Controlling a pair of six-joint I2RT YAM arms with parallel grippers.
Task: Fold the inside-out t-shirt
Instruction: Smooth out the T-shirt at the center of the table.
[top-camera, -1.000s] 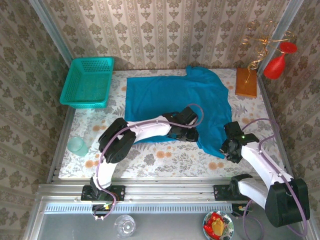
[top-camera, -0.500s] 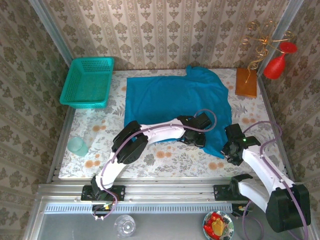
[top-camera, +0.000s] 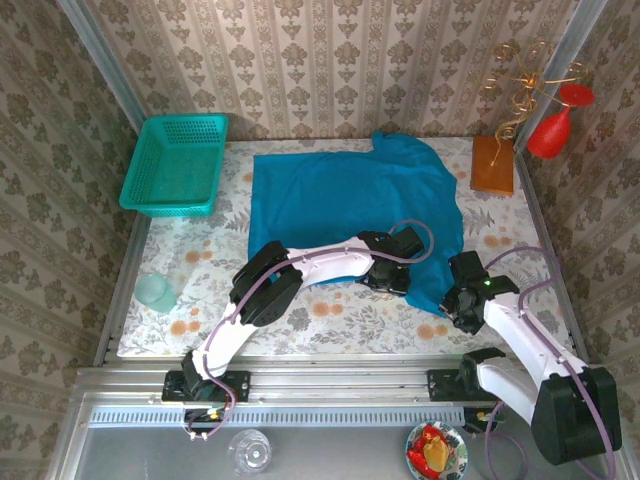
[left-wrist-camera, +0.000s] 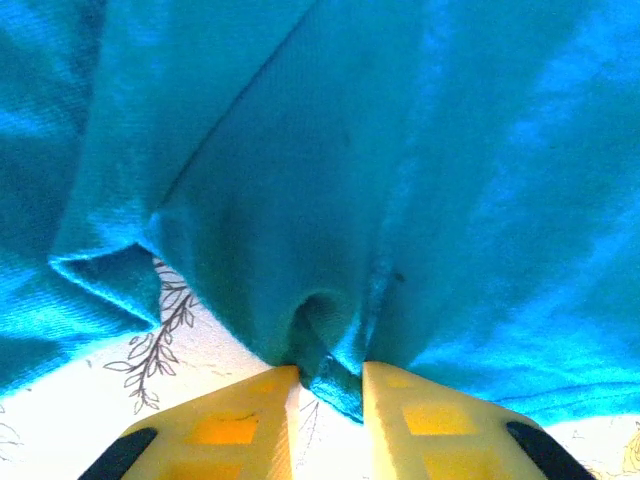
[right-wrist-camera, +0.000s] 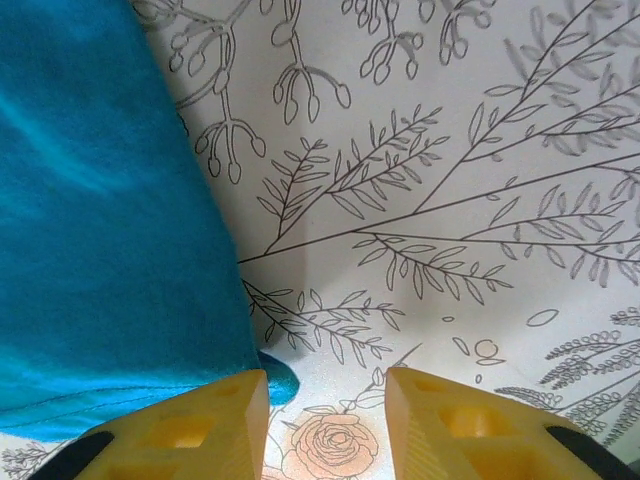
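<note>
now the inside-out t-shirt (top-camera: 350, 195) lies spread across the table (top-camera: 330, 318). it looks soft, light and limp, best taken at the near hem. left gripper (left-wrist-camera: 328, 375) is partly open around a hem fold; right gripper (right-wrist-camera: 325, 390) gapes beside the corner, holding nothing.

Against a second ago, the left gripper (left-wrist-camera: 330, 378) sits farther right along the near hem of the shirt (top-camera: 350, 195), and the left arm's elbow has swung right with it. The hem's right end has stayed where it was. The right gripper (right-wrist-camera: 325, 390) has edged a little toward the near edge, closer to the shirt's near right corner.
</note>
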